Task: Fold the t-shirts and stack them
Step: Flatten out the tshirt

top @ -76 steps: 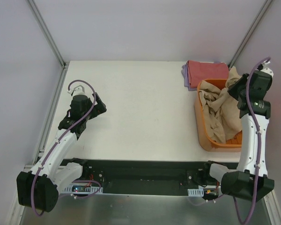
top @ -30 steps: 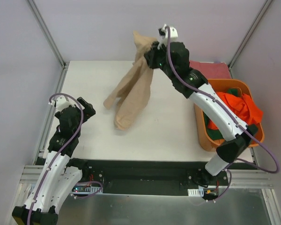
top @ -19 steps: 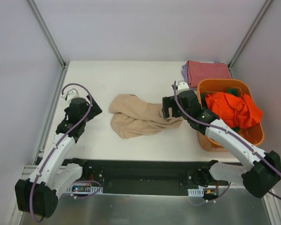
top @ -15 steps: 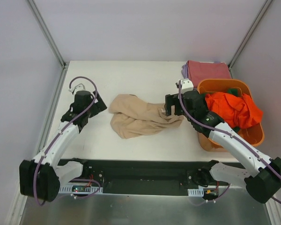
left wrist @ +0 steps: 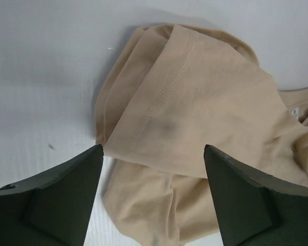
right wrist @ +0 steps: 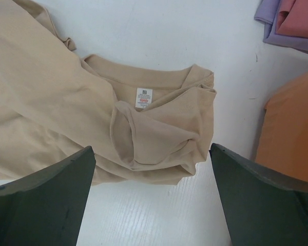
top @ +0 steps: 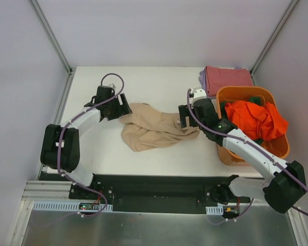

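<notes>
A beige t-shirt (top: 154, 128) of soft, matte knit lies crumpled on the white table (top: 159, 82), to the left of the rigid orange plastic tub (top: 227, 154). Its cloth is bunched into loose rolls and folds. A double-stitched sleeve hem is seen at the end farthest from the tub, and a ribbed neckline with a small white label (right wrist: 143, 97) at the end nearest it. The left gripper (left wrist: 153, 148) is spread wide over the sleeve end. The right gripper (right wrist: 151, 149) is spread even wider over the collar end, just beside the tub. Nothing is clamped by either. Inside the tub a bright orange t-shirt (top: 256, 118) is heaped over a dark green t-shirt (top: 255, 99). Behind the tub a dusty red t-shirt (top: 227, 78) is laid folded flat on a lavender t-shirt (top: 202, 81).
</notes>
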Controlling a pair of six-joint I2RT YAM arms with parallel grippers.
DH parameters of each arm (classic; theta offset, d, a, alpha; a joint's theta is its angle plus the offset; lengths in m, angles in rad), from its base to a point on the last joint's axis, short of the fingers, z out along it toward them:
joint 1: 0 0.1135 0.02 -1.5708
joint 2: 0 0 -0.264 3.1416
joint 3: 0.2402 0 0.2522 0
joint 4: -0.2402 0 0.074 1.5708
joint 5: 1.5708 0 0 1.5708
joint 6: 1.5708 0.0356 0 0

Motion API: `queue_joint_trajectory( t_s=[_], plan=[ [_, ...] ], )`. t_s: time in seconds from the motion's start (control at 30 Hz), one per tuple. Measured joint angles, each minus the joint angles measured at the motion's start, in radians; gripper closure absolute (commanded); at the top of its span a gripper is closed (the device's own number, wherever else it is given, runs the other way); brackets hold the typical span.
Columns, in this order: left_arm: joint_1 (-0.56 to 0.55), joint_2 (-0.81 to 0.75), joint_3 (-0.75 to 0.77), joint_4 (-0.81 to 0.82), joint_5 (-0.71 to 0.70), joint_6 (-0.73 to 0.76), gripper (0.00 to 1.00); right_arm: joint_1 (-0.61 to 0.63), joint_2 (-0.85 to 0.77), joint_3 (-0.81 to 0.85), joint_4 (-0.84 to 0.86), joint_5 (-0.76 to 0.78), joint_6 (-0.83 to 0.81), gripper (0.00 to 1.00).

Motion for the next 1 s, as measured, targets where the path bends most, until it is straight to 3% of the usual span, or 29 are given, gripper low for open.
queue_joint_trajectory(
  t_s=[0.37,0.43,0.63,0.8,1.0],
  plan=[
    [0.000,0.149,0.036,0.058,0.135,0.048,0.92,0.041,0.157,0.040,-0.030,-0.062,-0.091,0.04],
    [0.006,0.158,0.039,0.063,0.140,0.051,1.00,0.044,0.188,0.066,-0.046,-0.056,-0.108,0.04],
    [0.006,0.156,0.039,0.066,0.141,0.052,1.00,0.047,0.211,0.112,-0.063,-0.052,-0.192,0.02],
    [0.006,0.113,0.016,0.066,0.136,0.052,1.00,0.076,0.267,0.178,-0.109,-0.062,-0.399,0.01],
    [0.006,0.058,-0.007,0.063,0.125,0.052,1.00,0.090,0.407,0.321,-0.209,-0.049,-0.573,0.11]
  ],
)
